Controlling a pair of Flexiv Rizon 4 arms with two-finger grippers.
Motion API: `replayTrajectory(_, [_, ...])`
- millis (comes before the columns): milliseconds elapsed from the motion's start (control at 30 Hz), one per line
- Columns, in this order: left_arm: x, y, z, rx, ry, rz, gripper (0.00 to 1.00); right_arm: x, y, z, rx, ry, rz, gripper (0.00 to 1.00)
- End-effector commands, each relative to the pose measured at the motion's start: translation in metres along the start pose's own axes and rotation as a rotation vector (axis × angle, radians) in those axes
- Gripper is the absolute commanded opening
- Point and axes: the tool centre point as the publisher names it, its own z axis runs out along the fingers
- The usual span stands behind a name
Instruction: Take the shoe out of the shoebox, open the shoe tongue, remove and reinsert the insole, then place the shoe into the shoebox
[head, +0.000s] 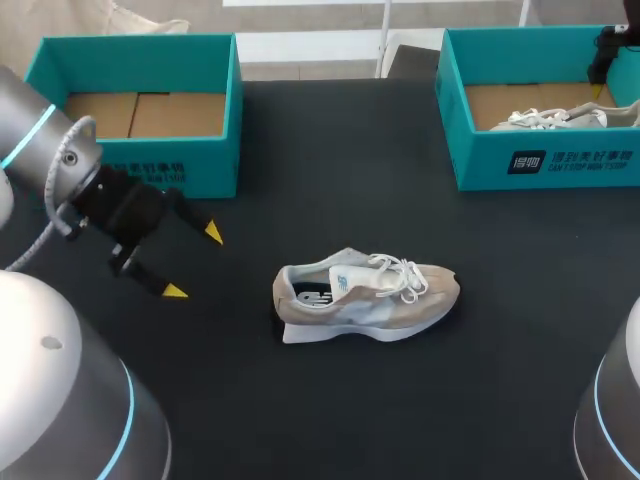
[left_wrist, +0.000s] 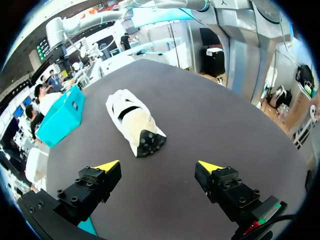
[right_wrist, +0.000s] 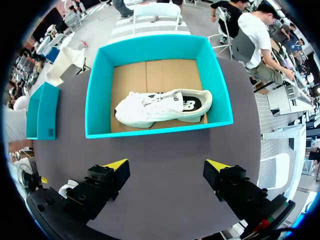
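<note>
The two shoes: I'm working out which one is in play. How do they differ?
The beige shoe stands on its sole on the open table. The white shoe lies on its side inside a teal shoebox. Both are laced sneakers.

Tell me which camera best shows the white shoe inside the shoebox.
The right wrist view: the whole white shoe shows inside the shoebox. The head view catches part above the box wall; the left wrist view, none.

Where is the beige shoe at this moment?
In the head view, the beige shoe stands on the black table near its middle, to the right of the open left gripper.
</note>
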Motion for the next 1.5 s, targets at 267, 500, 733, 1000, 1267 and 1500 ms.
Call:
replayTrajectory(267, [0.006, 0.016, 0.01, 0.101, -0.319, -0.34, 1.0, 0.0, 0.0, 0.0, 0.0, 0.001, 0.0, 1.0])
replayTrajectory(500, [0.011, 0.014, 0.018, 0.16, -0.293, -0.397, 1.0, 0.0, 0.0, 0.0, 0.0, 0.001, 0.0, 1.0])
replayTrajectory(733, [0.018, 0.009, 0.057, 0.277, -0.259, -0.461, 1.0, 0.0, 0.0, 0.0, 0.0, 0.001, 0.0, 1.0])
replayTrajectory(1000, [0.018, -0.016, 0.096, 0.353, -0.203, -0.458, 1.0, 0.0, 0.0, 0.0, 0.0, 0.001, 0.0, 1.0])
replayTrajectory(1267, [0.021, -0.021, 0.104, 0.342, -0.211, -0.45, 1.0, 0.0, 0.0, 0.0, 0.0, 0.001, 0.0, 1.0])
replayTrajectory(1500, [0.021, -0.021, 0.104, 0.342, -0.211, -0.45, 1.0, 0.0, 0.0, 0.0, 0.0, 0.001, 0.0, 1.0])
